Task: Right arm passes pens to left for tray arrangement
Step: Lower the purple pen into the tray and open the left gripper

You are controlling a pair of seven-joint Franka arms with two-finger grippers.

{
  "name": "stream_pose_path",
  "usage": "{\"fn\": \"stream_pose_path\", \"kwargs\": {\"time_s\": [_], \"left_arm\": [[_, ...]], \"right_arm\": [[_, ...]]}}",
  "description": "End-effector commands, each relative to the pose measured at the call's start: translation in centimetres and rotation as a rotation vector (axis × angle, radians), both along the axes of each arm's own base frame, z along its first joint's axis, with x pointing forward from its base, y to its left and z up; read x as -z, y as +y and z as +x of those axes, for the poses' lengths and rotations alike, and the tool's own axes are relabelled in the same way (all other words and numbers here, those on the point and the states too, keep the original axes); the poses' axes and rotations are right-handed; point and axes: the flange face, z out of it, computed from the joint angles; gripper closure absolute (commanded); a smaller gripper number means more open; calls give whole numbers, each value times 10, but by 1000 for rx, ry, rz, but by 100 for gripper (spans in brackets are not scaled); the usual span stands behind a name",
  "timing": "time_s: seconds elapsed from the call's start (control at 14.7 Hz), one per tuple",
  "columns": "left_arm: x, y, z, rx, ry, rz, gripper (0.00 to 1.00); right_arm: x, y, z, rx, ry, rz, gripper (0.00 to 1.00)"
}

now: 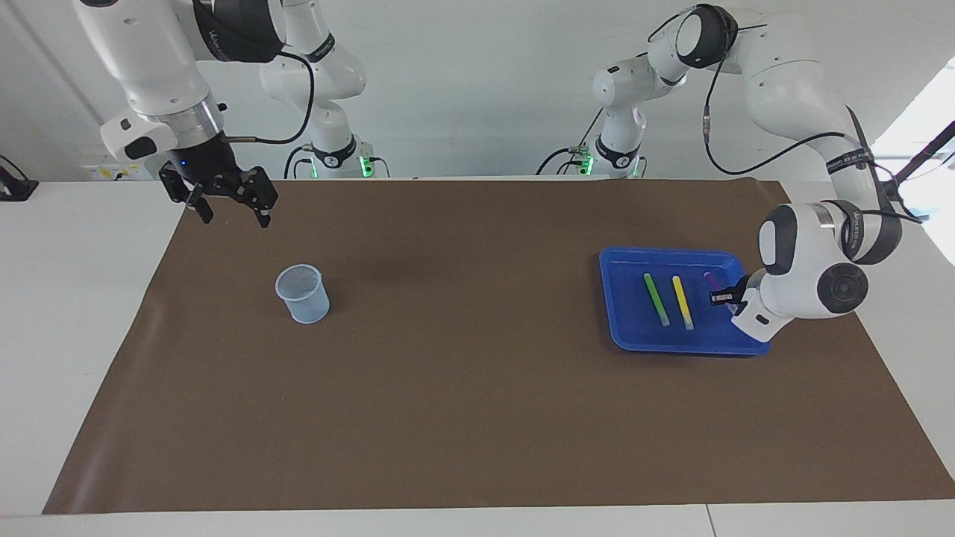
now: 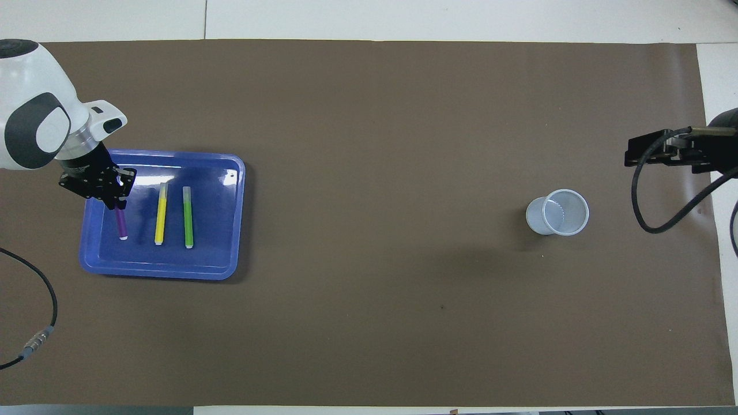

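The blue tray (image 1: 634,335) (image 2: 228,173) lies toward the left arm's end of the table. A green pen (image 1: 656,298) (image 2: 188,216) and a yellow pen (image 1: 682,301) (image 2: 161,214) lie side by side in it. My left gripper (image 1: 722,298) (image 2: 118,199) is down in the tray, shut on the end of the purple pen (image 1: 711,281) (image 2: 121,223) that is farther from the robots. That pen is parallel to the other two, low over the tray floor. My right gripper (image 1: 227,205) (image 2: 657,151) is open and empty, raised over the mat's edge at the right arm's end.
A small pale mesh cup (image 1: 302,293) (image 2: 558,211) stands upright and empty on the brown mat (image 1: 477,388), toward the right arm's end. The green-lit bases (image 1: 339,160) of my two white arms stand at the table's robot-side edge.
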Motion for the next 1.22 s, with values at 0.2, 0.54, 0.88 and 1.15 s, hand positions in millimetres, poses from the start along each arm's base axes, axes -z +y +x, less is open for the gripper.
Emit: {"fn": "stream_pose_path", "kwargs": {"time_s": [0.2,0.54,0.88,1.15], "left_arm": [[16,15,-17,8,-39,0,100],[21,20,-20,-1,-66,-1,8],[27,18,-23,3,-83,-2,0],[26,26,-22,-9,-95,-3,0]], "right_arm": [[0,-1,-16,-10,70,1,0],[-1,1,-14,-13,58,2,0],[-4,18,-15,-43,64,-1,0],[-3,19,-16,-48,73,-2,0]]}}
